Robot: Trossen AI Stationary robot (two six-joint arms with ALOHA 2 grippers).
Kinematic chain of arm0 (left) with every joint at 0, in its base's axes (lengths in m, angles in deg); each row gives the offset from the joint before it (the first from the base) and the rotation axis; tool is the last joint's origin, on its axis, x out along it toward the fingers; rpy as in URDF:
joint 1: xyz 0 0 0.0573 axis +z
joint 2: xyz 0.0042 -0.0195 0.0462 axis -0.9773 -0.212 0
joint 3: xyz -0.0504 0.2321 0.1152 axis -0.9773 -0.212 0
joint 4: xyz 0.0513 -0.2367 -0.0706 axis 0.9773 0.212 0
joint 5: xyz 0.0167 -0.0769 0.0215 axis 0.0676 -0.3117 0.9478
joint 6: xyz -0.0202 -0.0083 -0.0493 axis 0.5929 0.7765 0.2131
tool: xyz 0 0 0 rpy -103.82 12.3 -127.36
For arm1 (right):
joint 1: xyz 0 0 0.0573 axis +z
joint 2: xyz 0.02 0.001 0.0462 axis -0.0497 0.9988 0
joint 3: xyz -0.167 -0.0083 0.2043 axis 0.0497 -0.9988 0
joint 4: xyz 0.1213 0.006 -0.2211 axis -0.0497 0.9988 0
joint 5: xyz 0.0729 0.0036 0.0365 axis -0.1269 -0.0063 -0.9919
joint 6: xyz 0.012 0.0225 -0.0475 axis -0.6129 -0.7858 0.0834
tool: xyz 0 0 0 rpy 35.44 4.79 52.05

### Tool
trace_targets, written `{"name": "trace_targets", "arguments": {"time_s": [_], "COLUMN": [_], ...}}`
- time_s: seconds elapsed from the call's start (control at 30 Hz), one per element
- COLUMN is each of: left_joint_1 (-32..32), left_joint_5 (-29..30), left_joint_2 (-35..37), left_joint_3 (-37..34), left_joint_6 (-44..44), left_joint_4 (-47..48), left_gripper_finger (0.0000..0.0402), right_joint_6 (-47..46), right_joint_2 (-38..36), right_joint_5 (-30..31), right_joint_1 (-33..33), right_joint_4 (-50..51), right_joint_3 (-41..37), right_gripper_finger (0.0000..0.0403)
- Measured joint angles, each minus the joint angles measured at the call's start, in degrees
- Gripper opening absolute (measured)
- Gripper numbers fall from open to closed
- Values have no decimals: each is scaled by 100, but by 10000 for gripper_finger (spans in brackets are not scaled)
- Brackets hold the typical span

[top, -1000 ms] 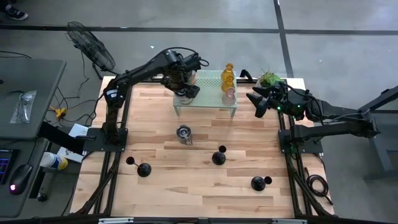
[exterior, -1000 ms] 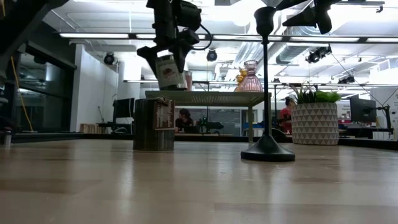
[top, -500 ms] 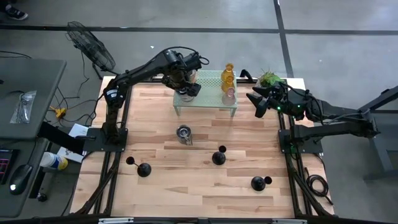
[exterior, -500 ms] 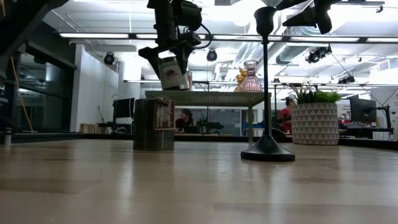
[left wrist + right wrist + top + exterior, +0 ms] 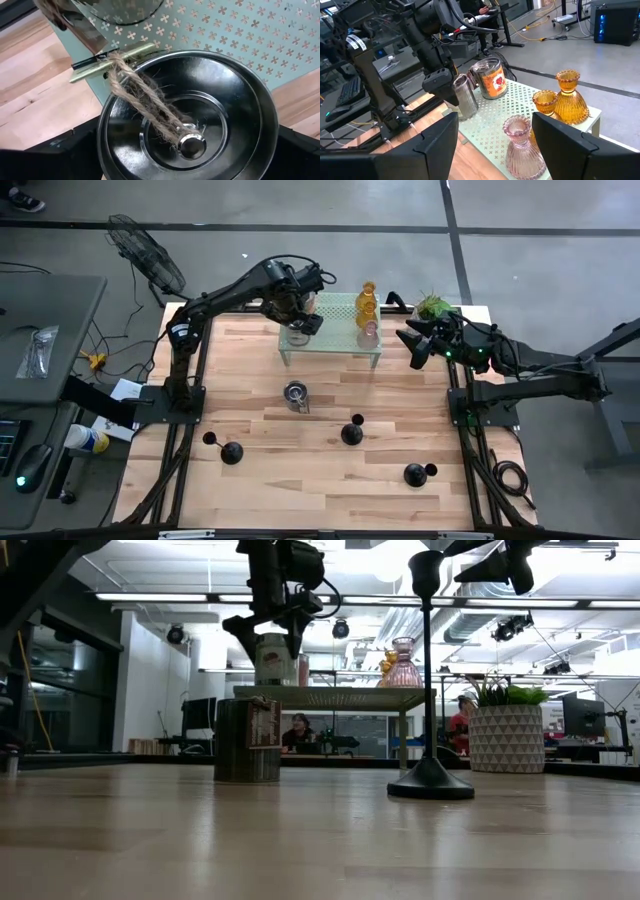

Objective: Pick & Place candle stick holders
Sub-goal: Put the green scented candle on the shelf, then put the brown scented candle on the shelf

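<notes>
A shiny silver cup [image 5: 272,660], twine [image 5: 145,100] tied across its mouth, stands upright on its base on the left end of the pale green rack [image 5: 335,332]. My left gripper [image 5: 297,323] points down over it, open, one finger on each side of the cup's upper wall [image 5: 464,95]. A second silver cup with an orange label [image 5: 490,77] stands behind it on the rack. My right gripper [image 5: 492,150] waits open at the table's right edge [image 5: 413,348], holding nothing. My left gripper comes at the silver cup from above, and its fingers [image 5: 440,82] flank the rim [image 5: 110,125]. The cup fills the gap between them. I cannot tell whether either finger touches the wall.
Two amber glass holders [image 5: 567,97] and a pink one [image 5: 520,142] stand on the rack's right end. On the table are another silver cup [image 5: 296,395] and three black round-based sticks [image 5: 352,432] [image 5: 231,452] [image 5: 415,474]. A potted plant [image 5: 435,306] stands at the far right.
The silver cup was tilted between my left gripper's fingers just above the rack. It now stands upright on the rack's top. The left gripper has stayed over the same spot.
</notes>
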Motion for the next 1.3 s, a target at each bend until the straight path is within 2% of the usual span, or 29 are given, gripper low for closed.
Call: {"name": "trace_targets", "arguments": {"time_s": [0.13, 0.57, 1.1, 1.3], "left_joint_1": [0, 0, -2, -89], "left_joint_5": [19, 171, 628, 786], "left_joint_2": [9, 21, 50, 386], "left_joint_3": [0, 8, 1598, 1561], "left_joint_6": [-38, -80, -385, -524], "left_joint_4": [-11, -46, 681, 678], "left_gripper_finger": [395, 394, 394, 394], "right_joint_6": [-12, -50, -155, -155], "right_joint_2": [0, 0, 0, 0], "right_joint_5": [-2, -7, -86, -168], "right_joint_1": [0, 0, -2, -2], "right_joint_4": [0, 132, 183, 247], "right_joint_3": [0, -2, -2, -2], "right_gripper_finger": [247, 247, 247, 247]}}
